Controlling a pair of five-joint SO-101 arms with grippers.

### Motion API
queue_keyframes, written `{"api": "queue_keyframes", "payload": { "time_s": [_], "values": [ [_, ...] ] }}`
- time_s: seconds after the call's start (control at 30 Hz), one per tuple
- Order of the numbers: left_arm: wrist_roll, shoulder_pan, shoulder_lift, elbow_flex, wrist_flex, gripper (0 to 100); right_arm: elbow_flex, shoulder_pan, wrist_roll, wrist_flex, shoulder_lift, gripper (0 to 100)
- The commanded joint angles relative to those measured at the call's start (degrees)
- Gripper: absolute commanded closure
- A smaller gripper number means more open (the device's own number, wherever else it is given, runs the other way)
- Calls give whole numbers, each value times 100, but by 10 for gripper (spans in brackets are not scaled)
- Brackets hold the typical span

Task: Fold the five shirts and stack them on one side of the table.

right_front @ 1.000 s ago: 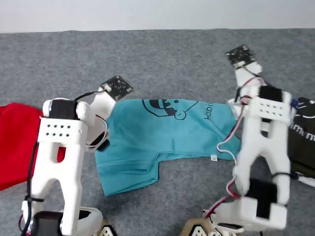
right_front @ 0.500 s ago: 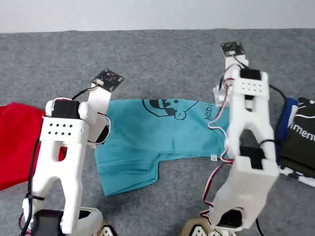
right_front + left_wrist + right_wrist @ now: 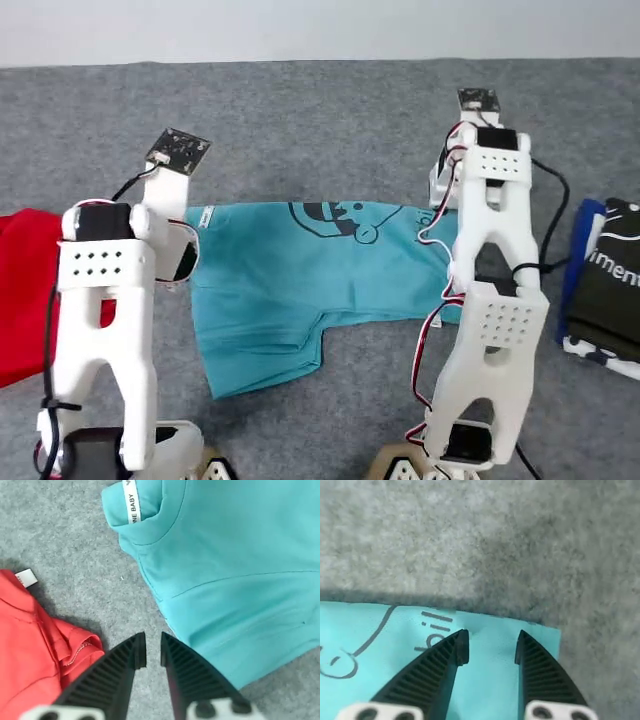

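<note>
Left arm [image 3: 100,300] shifted aside, teal shirt [image 3: 300,280] lying flat, neck label [image 3: 131,501] showing

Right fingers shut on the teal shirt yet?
No, the right gripper has its fingers apart over the corner of the teal shirt, with no cloth pinched between them.

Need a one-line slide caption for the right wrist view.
Right tool, open, poised over the printed corner of the teal shirt on the gray tabletop.
</note>
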Motion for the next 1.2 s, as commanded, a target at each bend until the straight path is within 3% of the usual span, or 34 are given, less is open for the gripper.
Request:
{"api": "queue_keyframes", "payload": {
  "time_s": [0.0,0.27,0.63,0.93,1.17],
  "values": [
    [35,-44,-18,-31,-79,946,-598,22,-167,268,-119,835],
    [35,-35,413,-66,-62,947,-1371,119,-167,1165,-66,836],
    [35,-9,527,-66,-70,949,-1363,558,-167,1218,40,836],
    [35,-9,527,-66,-44,949,-1398,514,-176,1200,629,838],
    [35,0,519,-66,-35,949,-1398,409,-141,1033,831,969]
  ]
}}
